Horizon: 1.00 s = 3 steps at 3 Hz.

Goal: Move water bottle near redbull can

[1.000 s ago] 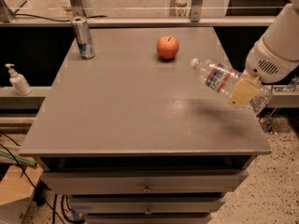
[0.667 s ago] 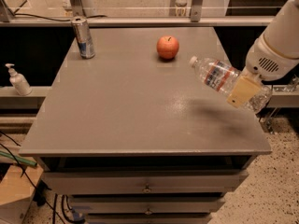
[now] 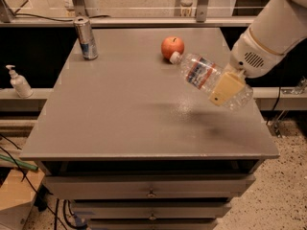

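Note:
The water bottle is clear crinkly plastic with a white cap and a red, white and blue label. It hangs tilted in the air over the right part of the grey table, cap pointing up-left toward the apple. My gripper is shut on the bottle's lower half, its tan finger lying across the bottle. The white arm reaches in from the upper right. The redbull can stands upright at the table's far left corner, well away from the bottle.
A red apple sits at the far middle of the table, just behind the bottle's cap. A white pump dispenser bottle stands on a ledge left of the table. Metal rails run behind the table. Drawers sit below the tabletop.
The gripper has carried the bottle a little up and to the left, so its cap is now close to the apple. The can and apple have not moved.

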Each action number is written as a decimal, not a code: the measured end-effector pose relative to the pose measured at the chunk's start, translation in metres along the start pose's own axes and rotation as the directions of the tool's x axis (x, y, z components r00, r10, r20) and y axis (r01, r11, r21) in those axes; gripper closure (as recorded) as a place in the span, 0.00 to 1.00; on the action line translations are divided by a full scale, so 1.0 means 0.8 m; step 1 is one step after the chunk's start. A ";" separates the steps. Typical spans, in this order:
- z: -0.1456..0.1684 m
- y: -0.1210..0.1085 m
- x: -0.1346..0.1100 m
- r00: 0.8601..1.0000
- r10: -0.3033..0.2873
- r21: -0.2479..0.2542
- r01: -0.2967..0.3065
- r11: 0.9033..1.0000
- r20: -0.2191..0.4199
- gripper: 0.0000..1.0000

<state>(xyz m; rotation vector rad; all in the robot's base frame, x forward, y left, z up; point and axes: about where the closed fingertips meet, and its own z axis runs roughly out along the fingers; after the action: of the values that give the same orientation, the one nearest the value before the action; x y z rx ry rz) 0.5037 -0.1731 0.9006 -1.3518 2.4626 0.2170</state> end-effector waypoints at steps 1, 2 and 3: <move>0.016 0.023 -0.068 0.997 -0.031 -0.087 0.036 0.996 0.069 1.00; 0.042 0.032 -0.127 0.993 0.014 -0.197 0.009 0.980 0.118 1.00; 0.047 0.032 -0.135 0.992 0.027 -0.215 0.001 0.977 0.126 1.00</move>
<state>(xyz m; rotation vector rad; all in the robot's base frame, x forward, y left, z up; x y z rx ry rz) 0.5441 -0.0630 0.9023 -1.3593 2.3957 0.5698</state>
